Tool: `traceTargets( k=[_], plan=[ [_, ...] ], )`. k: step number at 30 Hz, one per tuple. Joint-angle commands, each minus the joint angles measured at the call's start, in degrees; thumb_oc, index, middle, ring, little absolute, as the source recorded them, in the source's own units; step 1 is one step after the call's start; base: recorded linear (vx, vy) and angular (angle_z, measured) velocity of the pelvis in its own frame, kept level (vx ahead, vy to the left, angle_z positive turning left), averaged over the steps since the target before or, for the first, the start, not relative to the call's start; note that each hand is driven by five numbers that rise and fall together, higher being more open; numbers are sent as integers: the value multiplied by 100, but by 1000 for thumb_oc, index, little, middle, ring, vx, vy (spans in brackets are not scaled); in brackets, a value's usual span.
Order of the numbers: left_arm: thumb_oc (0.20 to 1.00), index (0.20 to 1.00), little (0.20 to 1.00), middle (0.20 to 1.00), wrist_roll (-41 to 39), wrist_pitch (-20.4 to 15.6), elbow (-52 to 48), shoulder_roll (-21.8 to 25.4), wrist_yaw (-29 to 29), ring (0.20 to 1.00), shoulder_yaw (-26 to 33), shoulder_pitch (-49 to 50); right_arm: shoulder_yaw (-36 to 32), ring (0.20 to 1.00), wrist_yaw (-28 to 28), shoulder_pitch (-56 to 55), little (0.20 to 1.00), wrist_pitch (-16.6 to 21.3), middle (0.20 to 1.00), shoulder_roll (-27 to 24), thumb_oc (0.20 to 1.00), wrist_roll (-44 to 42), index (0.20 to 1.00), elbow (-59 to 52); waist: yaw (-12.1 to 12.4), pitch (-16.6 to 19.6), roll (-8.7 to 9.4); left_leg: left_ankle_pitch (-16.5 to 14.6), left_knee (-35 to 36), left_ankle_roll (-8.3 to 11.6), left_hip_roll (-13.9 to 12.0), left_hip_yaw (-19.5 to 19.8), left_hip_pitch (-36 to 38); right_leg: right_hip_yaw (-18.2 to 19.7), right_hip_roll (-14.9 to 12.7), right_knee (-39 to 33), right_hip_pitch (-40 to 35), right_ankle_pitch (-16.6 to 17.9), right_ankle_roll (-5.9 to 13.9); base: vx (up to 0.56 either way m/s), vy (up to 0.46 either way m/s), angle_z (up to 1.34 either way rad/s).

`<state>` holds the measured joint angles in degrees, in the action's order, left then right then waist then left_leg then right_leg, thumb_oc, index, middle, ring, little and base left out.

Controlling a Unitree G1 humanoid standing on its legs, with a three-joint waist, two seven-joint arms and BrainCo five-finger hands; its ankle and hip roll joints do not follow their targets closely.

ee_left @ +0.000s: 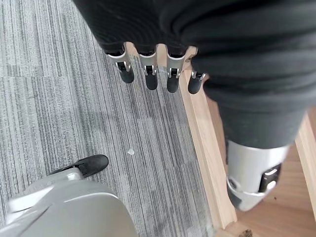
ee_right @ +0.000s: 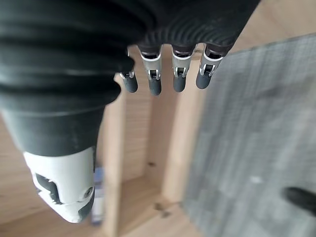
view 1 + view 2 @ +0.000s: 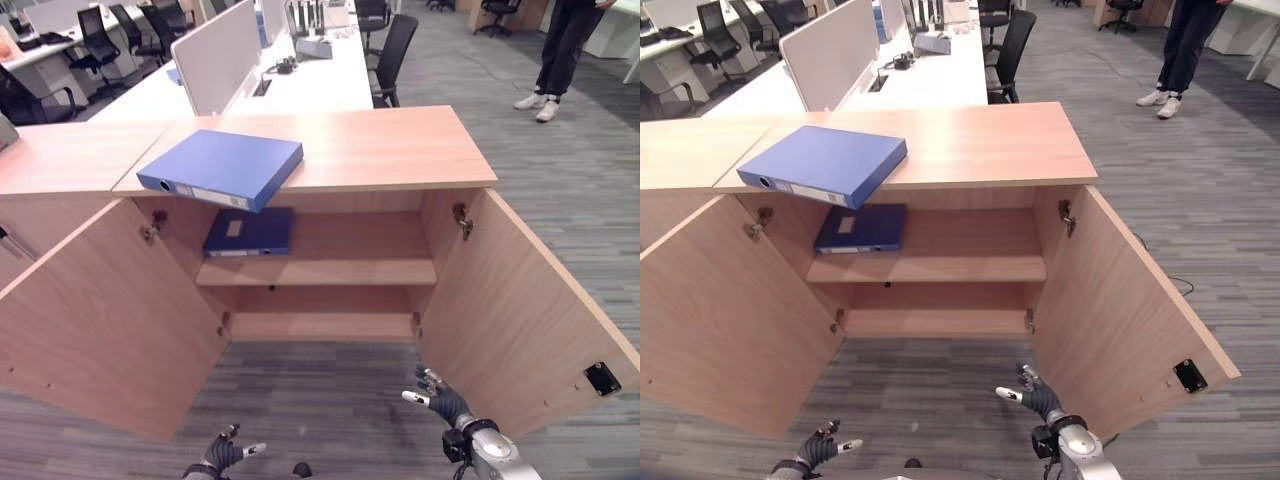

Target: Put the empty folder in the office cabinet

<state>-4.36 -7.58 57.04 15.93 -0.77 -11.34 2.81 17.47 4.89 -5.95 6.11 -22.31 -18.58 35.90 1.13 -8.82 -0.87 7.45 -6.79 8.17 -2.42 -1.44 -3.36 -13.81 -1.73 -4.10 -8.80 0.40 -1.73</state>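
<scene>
Here, you see the blue folder (image 3: 222,168) lying flat on the cabinet (image 3: 380,150) top, its near corner jutting past the front edge above the open doors. A darker folder (image 3: 248,232) lies on the upper shelf (image 3: 340,268). Your left hand (image 3: 222,452) and right hand (image 3: 440,398) hang low over the carpet, fingers relaxed, holding nothing.

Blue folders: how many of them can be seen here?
2. One blue folder lies on top of the cabinet, overhanging its front edge. A darker folder lies flat on the upper shelf inside, at the left.
</scene>
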Motion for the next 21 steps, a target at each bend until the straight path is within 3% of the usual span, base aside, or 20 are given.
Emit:
traceTargets(
  k=[1,6,9,11,17,21],
  plan=[
    [1000,1000,1000,1000,-184,-171,-42,163,-55,1000,-41,-197,-184,1000,-140,240,1000,213,1000,28,1000,153,1000,-92,81,-140,160,-387,-180,-5,-703,-323,-74,612,-418,-90,-311,-574,764,160,120,-7],
    [1000,1000,1000,1000,-202,-175,119,151,-124,1000,-75,-215,-267,1000,-250,299,1000,188,1000,5,1000,218,1000,277,226,-91,112,67,855,148,-1004,52,-415,765,-494,-90,-437,-812,900,174,147,4],
    [1000,1000,1000,1000,-191,-166,356,95,-161,1000,12,-212,-329,1000,-235,283,1000,122,1000,28,1000,301,1000,510,224,39,56,212,1085,257,-1131,-61,-415,953,-588,-90,-558,-920,1021,253,273,-20],
    [1000,1000,1000,1000,-120,-148,491,74,-133,1000,-7,-213,-356,1000,-219,240,1000,79,1000,78,1000,342,1000,614,206,121,93,256,1091,247,-1080,-132,-351,982,-684,-87,-592,-910,1092,229,253,-35],
    [1000,1000,1000,1000,76,-92,613,205,-63,1000,-31,-261,-352,1000,-204,292,1000,-26,1000,270,1000,398,1000,894,216,191,307,-1,1014,-61,-743,-400,-141,1283,-1083,530,-329,-836,1327,174,243,-14],
    [1000,1000,1000,1000,60,-60,539,392,-53,1000,21,-363,-326,1000,-211,519,1000,-50,1000,407,1000,389,1000,1043,222,115,391,-300,932,-366,-426,-587,-2,1444,-1228,1271,184,-299,1523,96,238,-14]
  ],
)
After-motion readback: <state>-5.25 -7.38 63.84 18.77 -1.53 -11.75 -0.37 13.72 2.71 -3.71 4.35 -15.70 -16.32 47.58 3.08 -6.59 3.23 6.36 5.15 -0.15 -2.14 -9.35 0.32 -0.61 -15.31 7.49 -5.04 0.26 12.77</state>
